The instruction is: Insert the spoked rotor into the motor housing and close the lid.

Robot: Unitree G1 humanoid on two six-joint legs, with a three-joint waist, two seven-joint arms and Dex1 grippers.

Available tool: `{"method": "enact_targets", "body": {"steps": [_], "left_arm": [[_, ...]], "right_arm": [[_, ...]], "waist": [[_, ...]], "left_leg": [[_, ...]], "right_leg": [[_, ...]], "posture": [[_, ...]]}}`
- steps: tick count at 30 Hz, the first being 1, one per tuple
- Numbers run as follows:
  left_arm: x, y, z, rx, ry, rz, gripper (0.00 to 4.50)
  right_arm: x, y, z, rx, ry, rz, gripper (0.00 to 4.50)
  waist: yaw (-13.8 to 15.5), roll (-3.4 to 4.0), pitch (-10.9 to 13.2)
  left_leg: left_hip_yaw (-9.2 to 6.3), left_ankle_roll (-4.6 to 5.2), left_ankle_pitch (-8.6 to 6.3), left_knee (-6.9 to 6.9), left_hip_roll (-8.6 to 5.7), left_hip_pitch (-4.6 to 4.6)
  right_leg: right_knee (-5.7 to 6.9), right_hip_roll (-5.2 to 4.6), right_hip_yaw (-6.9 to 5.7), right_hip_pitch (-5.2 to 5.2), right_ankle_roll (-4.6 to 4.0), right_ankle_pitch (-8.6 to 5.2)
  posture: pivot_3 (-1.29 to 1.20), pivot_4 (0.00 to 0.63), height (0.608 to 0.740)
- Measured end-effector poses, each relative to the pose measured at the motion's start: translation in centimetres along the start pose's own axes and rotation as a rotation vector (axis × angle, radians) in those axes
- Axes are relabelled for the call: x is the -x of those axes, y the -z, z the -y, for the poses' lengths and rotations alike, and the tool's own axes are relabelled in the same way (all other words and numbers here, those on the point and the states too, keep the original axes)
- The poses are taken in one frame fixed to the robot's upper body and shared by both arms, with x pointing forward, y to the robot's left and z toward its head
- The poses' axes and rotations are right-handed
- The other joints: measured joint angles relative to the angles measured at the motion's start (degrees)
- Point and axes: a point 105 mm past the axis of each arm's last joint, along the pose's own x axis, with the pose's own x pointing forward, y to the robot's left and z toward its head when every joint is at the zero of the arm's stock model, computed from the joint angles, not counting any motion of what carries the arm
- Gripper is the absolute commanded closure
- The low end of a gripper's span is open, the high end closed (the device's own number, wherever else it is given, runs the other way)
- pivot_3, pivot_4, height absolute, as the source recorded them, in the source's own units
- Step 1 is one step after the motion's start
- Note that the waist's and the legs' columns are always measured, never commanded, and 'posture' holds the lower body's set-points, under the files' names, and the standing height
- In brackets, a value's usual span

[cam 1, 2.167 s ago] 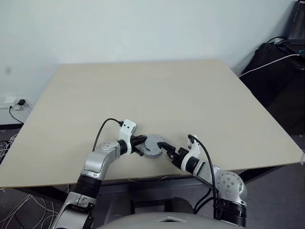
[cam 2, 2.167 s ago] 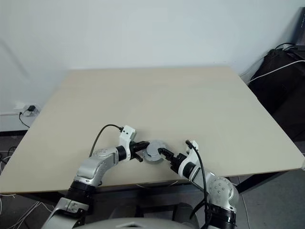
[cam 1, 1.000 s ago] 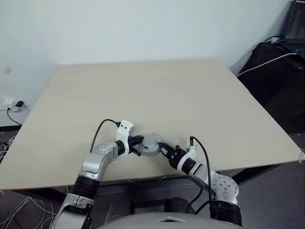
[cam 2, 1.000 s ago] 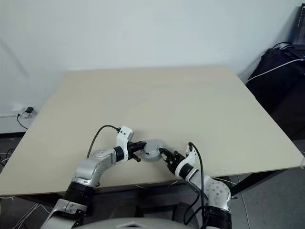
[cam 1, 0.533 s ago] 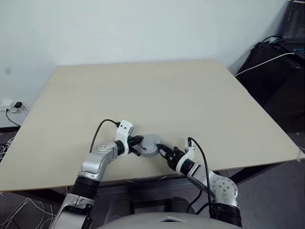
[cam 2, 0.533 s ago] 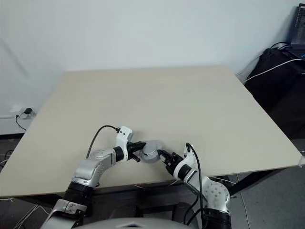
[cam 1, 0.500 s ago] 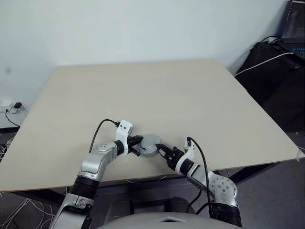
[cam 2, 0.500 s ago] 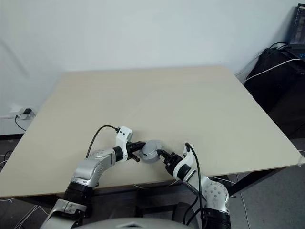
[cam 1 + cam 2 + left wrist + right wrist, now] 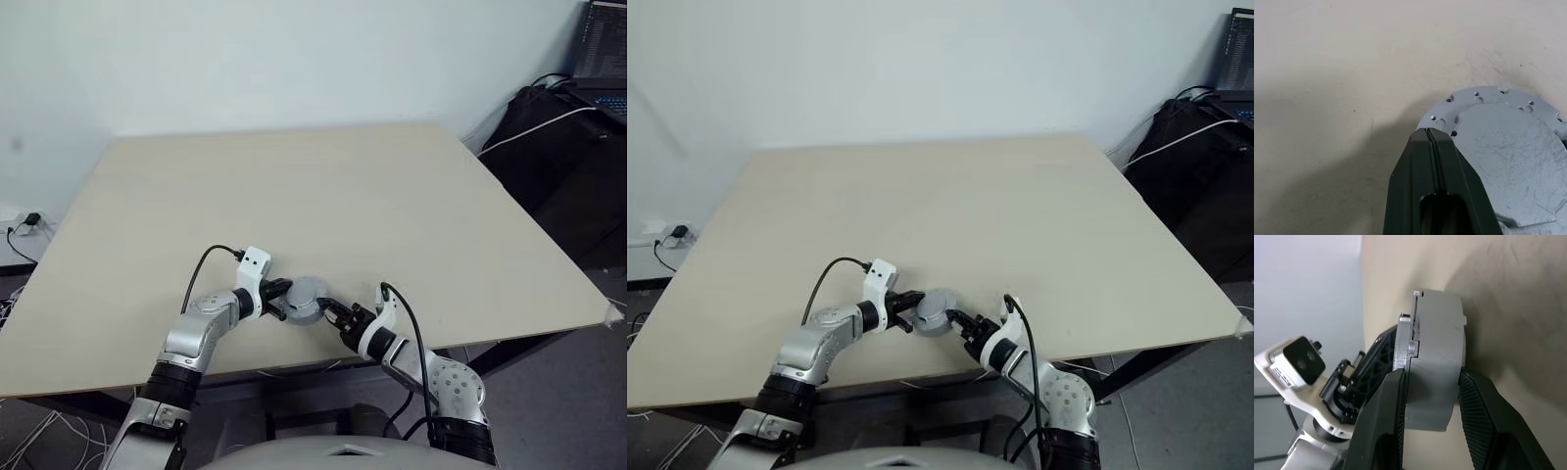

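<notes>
My right gripper [image 9: 955, 317] reaches in from the near edge of the pale beige wooden worktop [image 9: 950, 206], its two black jaws set on either side of a thick, dull-grey round metal assembly [image 9: 937, 307] and pinching it across its height: one jaw bears on the top face, the other sits under it next to the worktop surface. In the right wrist view the assembly [image 9: 1432, 357] shows edge-on as a stout grey drum with a thinner notched plate stacked on one side.

At about nine o'clock of the assembly, my left gripper [image 9: 277, 298] comes in from the left with its black jaws pressed tightly together, holding nothing, their tip resting at the assembly's rim. The left wrist view has the closed fingertips [image 9: 1431, 137] lying over the edge of the scratched grey lid [image 9: 1508, 147], whose flange carries small holes and notches. I cannot tell whether the tip actually touches the metal. The rotor and housing are not separately distinguishable; the grey stack lies near the worktop's near edge, at six o'clock of the surface.

Farther off, at two o'clock beyond the worktop's right corner, sits a dark bag [image 9: 1200, 157] with a white cable [image 9: 1176, 137] draped over it.
</notes>
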Motion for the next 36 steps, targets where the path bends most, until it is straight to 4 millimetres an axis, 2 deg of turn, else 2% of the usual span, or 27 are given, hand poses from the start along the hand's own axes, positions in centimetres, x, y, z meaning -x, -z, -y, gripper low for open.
{"method": "enact_targets", "body": {"steps": [9,21,26,31,36], "left_arm": [[0.0,0.0,0.0,0.0,0.0,0.0,4.5],[1.0,0.0,0.3,0.034,-0.041,0.047,4.5],[1.8,-1.9,2.1,0.073,0.002,0.162,4.5],[4.0,-3.5,1.6,0.09,-0.059,0.266,4.5],[7.0,-5.3,0.7,0.215,-0.143,0.481,4.5]], "right_arm": [[-0.1,0.9,0.0,0.006,-0.003,-0.052,3.25],[-0.1,0.7,-0.1,0.011,-0.016,-0.039,3.25],[-0.2,0.7,-0.2,0.013,-0.018,-0.036,3.25],[-0.3,0.9,-0.3,0.015,-0.021,-0.045,3.25],[-0.3,0.8,-0.3,0.012,-0.023,-0.043,3.25]], "waist": [[-0.4,-0.05,0.0],[-0.5,-0.08,0.0],[-0.5,-0.15,0.0],[-0.6,-0.12,0.0],[-0.4,-0.14,0.0]], "left_leg": [[-0.01,-0.01,0.0,0.0,0.06,0.06],[0.07,-0.01,0.0,-0.01,0.06,-0.08],[0.07,-0.02,0.0,0.02,0.06,-0.09],[0.04,-0.02,0.0,0.01,0.08,-0.09],[0.06,-0.02,-0.01,0.03,0.08,-0.09]], "right_leg": [[0.06,0.09,0.04,0.0,-0.06,-0.02],[0.11,0.1,0.15,0.01,-0.07,-0.02],[0.11,0.1,0.17,-0.01,-0.06,-0.01],[0.15,0.15,0.18,-0.04,-0.13,-0.01],[0.07,0.1,0.2,-0.06,-0.08,0.02]], "posture": [[0.0,0.0,0.74],[0.0,0.0,0.74],[0.0,0.0,0.74],[0.0,0.0,0.74],[0.0,0.0,0.74]]}}
